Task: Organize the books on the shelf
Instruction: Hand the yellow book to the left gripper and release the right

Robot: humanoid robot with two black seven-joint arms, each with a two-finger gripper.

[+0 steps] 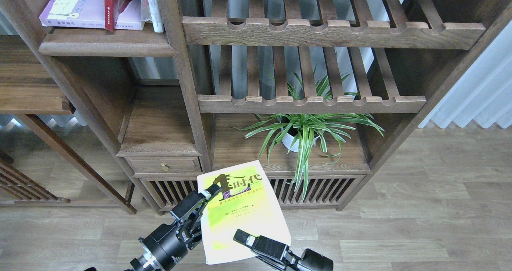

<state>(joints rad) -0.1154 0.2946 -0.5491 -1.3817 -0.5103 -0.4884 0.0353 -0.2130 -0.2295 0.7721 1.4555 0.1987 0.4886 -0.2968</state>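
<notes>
A yellow-green book (244, 211) with black characters hangs flat and low in front of the bookcase, and my right gripper (242, 239) is shut on its near edge. My left gripper (206, 209) is at the book's left edge, open. Its upper finger (200, 201) lies over the cover; the lower one is beside or under the edge. On the shelf (106, 43) at the top left, a lavender-white book (76, 7) lies flat. A red book (114, 3) stands on it, leaning.
White-spined upright books (154, 7) stand at the shelf's right end against the post. Two slatted racks (312, 33) fill the middle of the bookcase. A potted spider plant (304, 133) sits on the low board behind the held book. A small drawer (162, 165) is at the lower left.
</notes>
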